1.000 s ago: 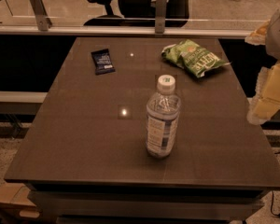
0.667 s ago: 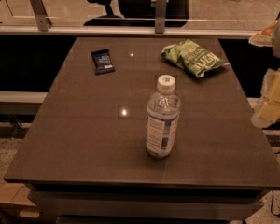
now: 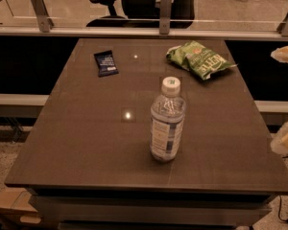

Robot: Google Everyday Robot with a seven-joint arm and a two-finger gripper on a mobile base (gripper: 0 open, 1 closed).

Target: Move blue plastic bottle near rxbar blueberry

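blue plastic bottle (image 3: 167, 121) upright, long axis vertical, near-centre of table (image 3: 77, 143). gripper (image 3: 285, 140) at right edge, off the table; bottle lies to its left. grip state: open, holding nothing. rxbar blueberry (image 3: 106, 63) flat, far left, well apart from bottle.

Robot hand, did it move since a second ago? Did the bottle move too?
The gripper slid further toward the right edge of the view, beside the table. It took hold of nothing. The blue plastic bottle stayed upright near the front middle, the rxbar blueberry stayed flat at the back left, and the green chip bag stayed at the back right.
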